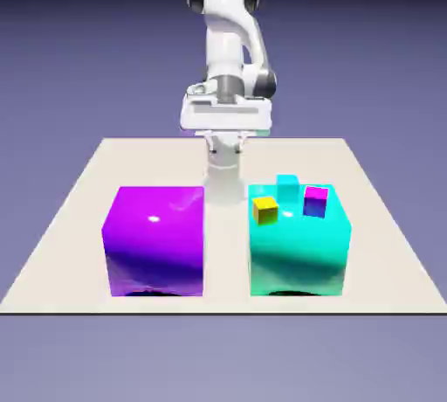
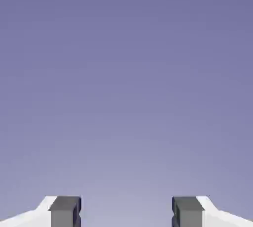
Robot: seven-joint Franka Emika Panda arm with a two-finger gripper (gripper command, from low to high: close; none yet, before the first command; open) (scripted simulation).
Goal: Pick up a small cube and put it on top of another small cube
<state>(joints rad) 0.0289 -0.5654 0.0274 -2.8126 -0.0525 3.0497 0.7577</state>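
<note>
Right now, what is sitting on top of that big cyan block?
On the big cyan block sit three small cubes: a yellow one, a purple one and a cyan one. No lime-green cube shows; anything behind the blocks is hidden.

Two big blocks sit side by side on the worktop (image 1: 226,260), with a gap between them. The left block (image 1: 154,239) has nothing on it. The right block (image 1: 299,252) has three small cubes on top: the near cube (image 1: 264,209) to the exterior view's left, the far cube (image 1: 287,184) behind it, and the side cube (image 1: 315,200) to the right. The arm (image 1: 225,173) stands behind the gap.
</note>
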